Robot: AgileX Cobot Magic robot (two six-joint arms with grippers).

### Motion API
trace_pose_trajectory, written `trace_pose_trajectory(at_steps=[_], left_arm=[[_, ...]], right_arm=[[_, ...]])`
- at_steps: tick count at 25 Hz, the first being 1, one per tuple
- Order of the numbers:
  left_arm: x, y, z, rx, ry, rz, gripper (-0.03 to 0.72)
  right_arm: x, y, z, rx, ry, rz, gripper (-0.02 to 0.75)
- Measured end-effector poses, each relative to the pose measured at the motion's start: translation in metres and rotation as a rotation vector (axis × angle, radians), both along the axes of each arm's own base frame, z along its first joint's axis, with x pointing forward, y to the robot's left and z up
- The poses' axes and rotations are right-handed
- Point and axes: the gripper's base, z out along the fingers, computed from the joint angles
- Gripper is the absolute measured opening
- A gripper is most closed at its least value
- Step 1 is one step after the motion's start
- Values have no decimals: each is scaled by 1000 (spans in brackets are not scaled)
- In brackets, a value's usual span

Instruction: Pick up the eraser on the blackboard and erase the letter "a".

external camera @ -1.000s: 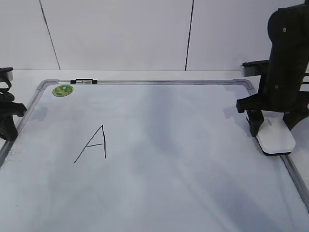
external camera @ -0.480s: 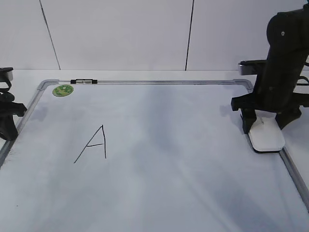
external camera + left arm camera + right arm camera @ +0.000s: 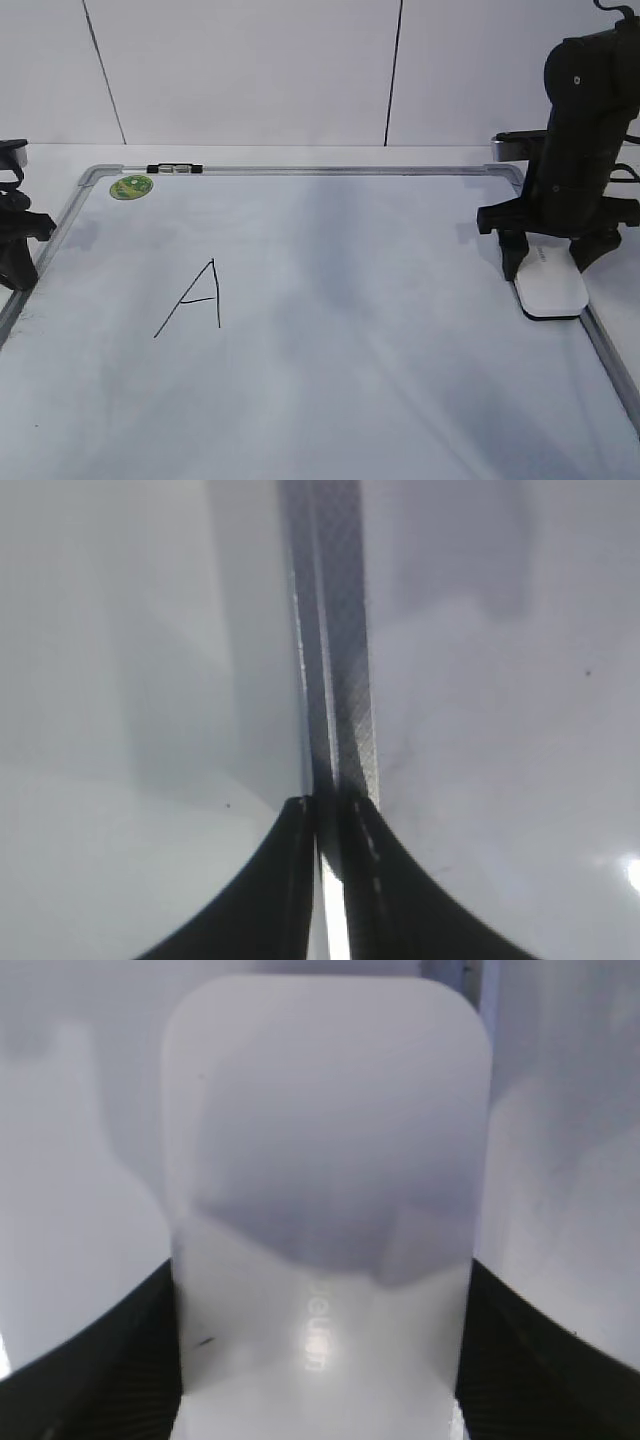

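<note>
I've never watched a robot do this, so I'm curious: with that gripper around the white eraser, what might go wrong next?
The right gripper straddles only the rear end of the eraser, so the glossy block might tilt or slip when moved.

The eraser sits close to the blackboard frame on the right; a sideways drag could snag it there.

The only visible letter is an angular capital A far to the left, so the wrong mark could get wiped.
</note>
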Motion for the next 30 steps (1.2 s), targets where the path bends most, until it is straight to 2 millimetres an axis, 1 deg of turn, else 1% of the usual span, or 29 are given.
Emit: trace_pose_trajectory(at_steps=[10, 19, 30], left_arm=[[0, 0, 0, 0, 0, -2, 60], [0, 0, 0, 0, -2, -1, 60], [0, 0, 0, 0, -2, -1, 60]], right_arm=[[0, -2, 0, -17, 2, 3, 573], [7, -1, 10, -18, -36, 6, 573], [6, 3, 11, 28, -26, 24, 573]])
